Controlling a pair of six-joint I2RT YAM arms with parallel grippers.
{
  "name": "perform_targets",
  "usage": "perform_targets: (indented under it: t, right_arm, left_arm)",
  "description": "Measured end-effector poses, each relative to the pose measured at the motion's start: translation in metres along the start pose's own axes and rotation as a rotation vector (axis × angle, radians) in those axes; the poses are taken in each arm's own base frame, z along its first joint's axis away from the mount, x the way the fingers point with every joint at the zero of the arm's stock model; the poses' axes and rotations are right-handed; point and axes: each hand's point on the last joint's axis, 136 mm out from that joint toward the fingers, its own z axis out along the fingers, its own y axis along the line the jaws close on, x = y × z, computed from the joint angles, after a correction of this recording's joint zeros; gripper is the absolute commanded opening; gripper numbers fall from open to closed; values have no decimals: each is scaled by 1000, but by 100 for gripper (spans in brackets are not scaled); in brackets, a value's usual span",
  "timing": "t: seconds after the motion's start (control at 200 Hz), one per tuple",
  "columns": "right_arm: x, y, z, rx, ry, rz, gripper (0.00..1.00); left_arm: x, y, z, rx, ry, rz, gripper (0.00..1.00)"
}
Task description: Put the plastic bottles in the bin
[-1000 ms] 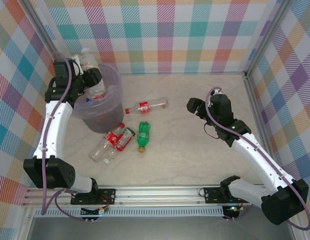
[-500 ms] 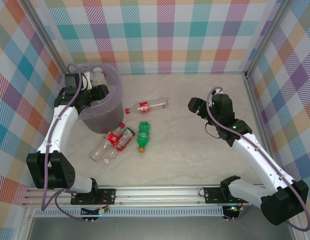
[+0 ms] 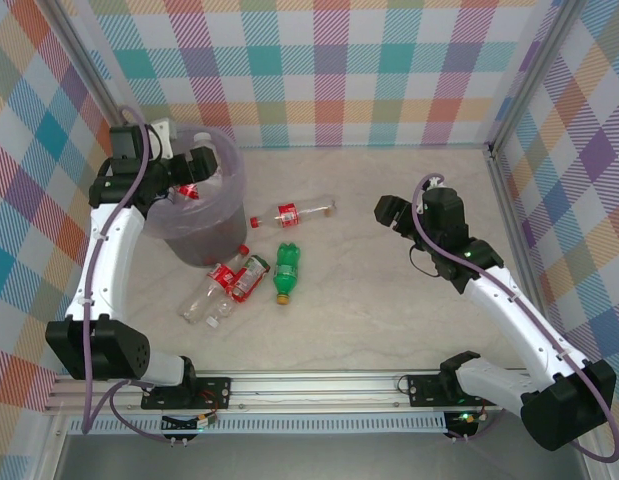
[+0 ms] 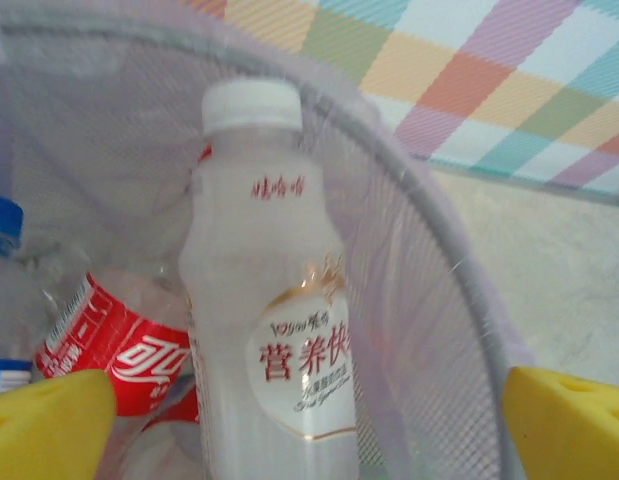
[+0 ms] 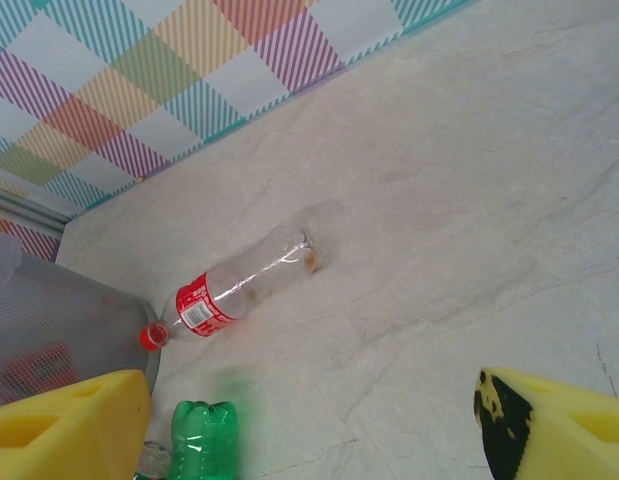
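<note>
Top external view: table with the bin at far left. The left arm reaches up over the rim, elbow bent, and the left gripper points down into the bin. Left wrist view: fingers are spread wide, and the white-capped bottle sits between them untouched, inside the bin beside a red-labelled bottle. Step looks like the drop-off. Mid-table the right gripper hovers, spread wide and empty. On the table: cluster of bottles just beside the bin, red-capped bottle, green bottle. Next, probably: lift clear, go for the cluster.
</note>
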Motion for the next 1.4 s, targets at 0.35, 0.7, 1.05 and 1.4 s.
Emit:
perform_targets:
  t: [0.35, 0.7, 1.05, 1.4]
  right_arm:
    - [1, 0, 0, -2, 3, 0, 85]
    - [4, 1, 3, -9, 19, 0, 85]
    - [15, 9, 20, -31, 98, 3, 88]
    - [23, 16, 31, -45, 146, -3, 99]
  left_arm:
    - [53, 17, 27, -25, 146, -65, 59]
    - [68, 10, 45, 29, 185, -112, 54]
    - [59, 1, 49, 37, 191, -82, 79]
    - [-17, 5, -23, -167, 17, 78, 100]
